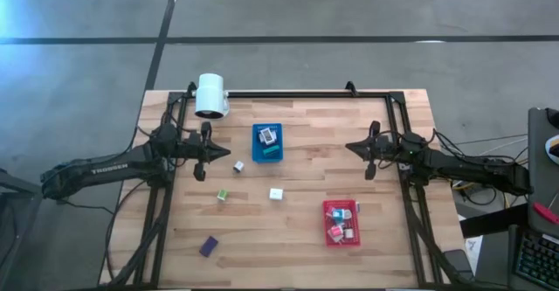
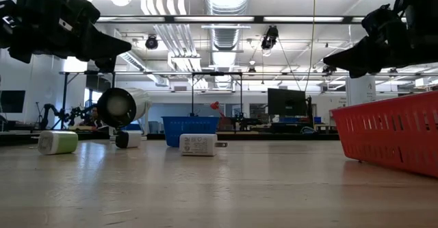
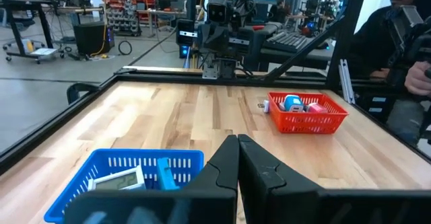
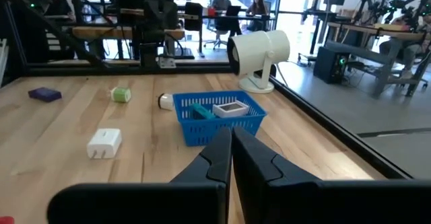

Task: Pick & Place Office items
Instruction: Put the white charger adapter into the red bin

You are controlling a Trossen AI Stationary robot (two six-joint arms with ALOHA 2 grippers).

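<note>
I've got both hands, left hand (image 1: 200,174) & right hand (image 1: 369,172), pinched shut & empty above the desk (image 1: 384,247), some office items binned, approx. four loose incl. white charger (image 1: 276,194), purple block (image 1: 208,246).

Four loose items around the blue tray (image 1: 267,155): white-black (image 1: 238,165), green (image 1: 223,195), white (image 1: 276,194), purple (image 1: 208,245); one red tray (image 1: 341,236).

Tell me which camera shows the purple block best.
The right wrist view: the purple block lies unobstructed on the wood. The high view shows it small near the table's front-left. The low and left wrist views miss it.
</note>
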